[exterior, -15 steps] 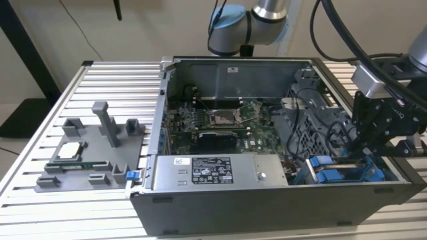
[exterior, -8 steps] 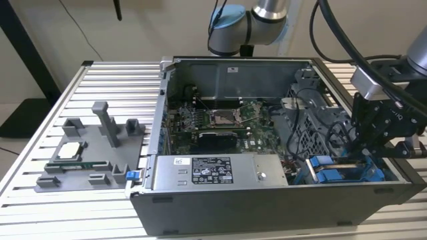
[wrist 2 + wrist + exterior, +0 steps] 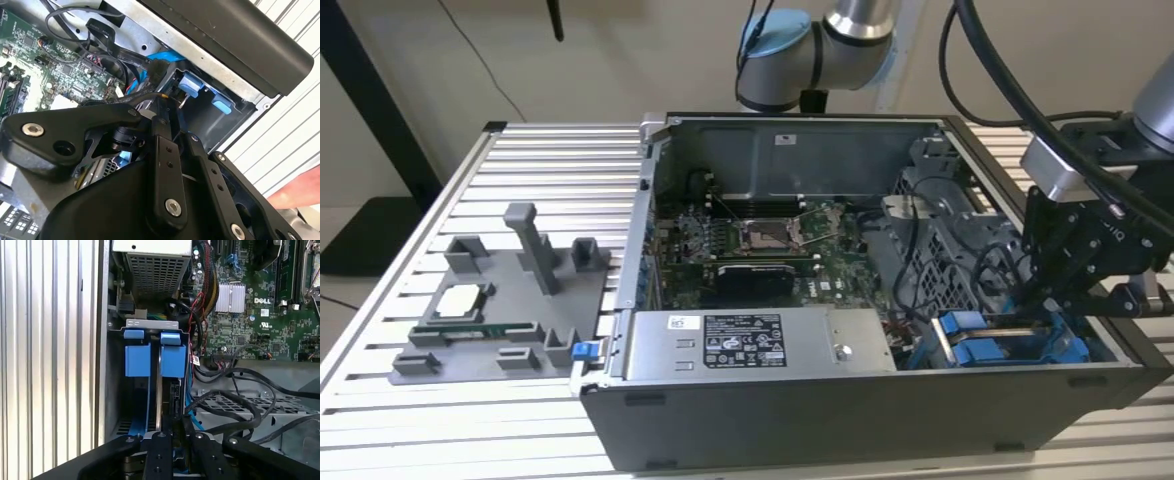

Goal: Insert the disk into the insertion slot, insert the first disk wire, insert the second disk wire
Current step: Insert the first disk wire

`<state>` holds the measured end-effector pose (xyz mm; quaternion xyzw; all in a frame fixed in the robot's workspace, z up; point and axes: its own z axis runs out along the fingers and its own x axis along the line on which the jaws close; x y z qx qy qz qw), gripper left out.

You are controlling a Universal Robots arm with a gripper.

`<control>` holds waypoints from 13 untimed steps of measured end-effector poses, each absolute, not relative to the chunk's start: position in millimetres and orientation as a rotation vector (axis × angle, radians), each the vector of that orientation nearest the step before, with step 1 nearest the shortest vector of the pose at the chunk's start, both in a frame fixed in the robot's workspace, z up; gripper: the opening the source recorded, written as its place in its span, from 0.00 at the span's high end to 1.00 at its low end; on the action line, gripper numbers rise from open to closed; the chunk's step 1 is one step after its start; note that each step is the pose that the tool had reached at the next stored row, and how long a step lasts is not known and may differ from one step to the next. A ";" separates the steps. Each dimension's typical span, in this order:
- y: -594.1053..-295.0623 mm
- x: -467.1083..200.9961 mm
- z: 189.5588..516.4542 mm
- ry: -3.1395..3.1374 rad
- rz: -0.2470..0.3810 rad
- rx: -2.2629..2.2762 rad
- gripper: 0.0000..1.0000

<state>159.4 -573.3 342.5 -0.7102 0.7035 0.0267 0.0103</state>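
Black linkage of the gripper [image 3: 172, 432] sits closest to us in both wrist views, reaching down into the open computer case [image 3: 854, 420]. We cannot tell whether the gripper is pressed together or pinching something, since its own links hide that part. Just beyond it the disk [image 3: 173, 359] stands seated in the insertion slot [image 3: 114, 390]. Its blue carrier end is side by side with the other blue carrier [image 3: 137, 359], so we see 2 blue ends together. Black cables [image 3: 235, 405] loop near the cage, beside the motherboard [image 3: 260, 315]. In the exterior view the gripper hangs over that corner, to the exterior view's right of the labelled power supply [image 3: 761, 345].
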 end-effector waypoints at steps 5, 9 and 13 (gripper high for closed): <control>-572.7 159.6 342.4 2.196 0.083 -2.216 1.00; -572.5 159.6 342.2 2.196 0.083 -2.216 1.00; -572.4 159.7 341.1 2.196 0.082 -2.217 1.00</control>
